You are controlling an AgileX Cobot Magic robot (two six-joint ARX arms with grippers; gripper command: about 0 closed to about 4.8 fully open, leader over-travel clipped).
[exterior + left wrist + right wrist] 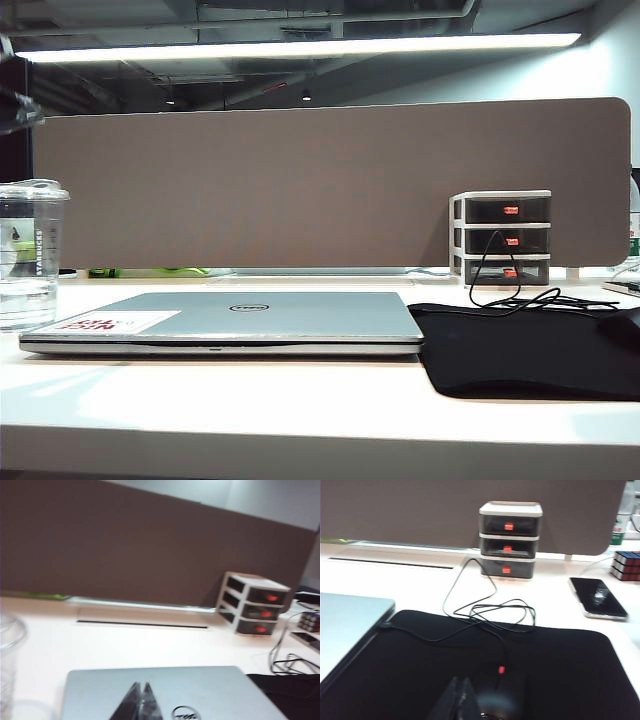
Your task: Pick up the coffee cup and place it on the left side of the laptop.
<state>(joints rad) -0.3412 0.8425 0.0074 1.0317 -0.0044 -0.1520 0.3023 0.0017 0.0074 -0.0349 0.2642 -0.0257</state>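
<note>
The coffee cup (28, 255) is seen upright on the white table (300, 410), just beside the left edge of the closed laptop (250, 318), apart from both grippers. The left gripper (140, 702) is held over the laptop lid with fingers nearly closed. The right gripper (460, 700) is closed and empty above the black mouse pad (470, 665), near the black mouse (502, 697) with its cable.
</note>
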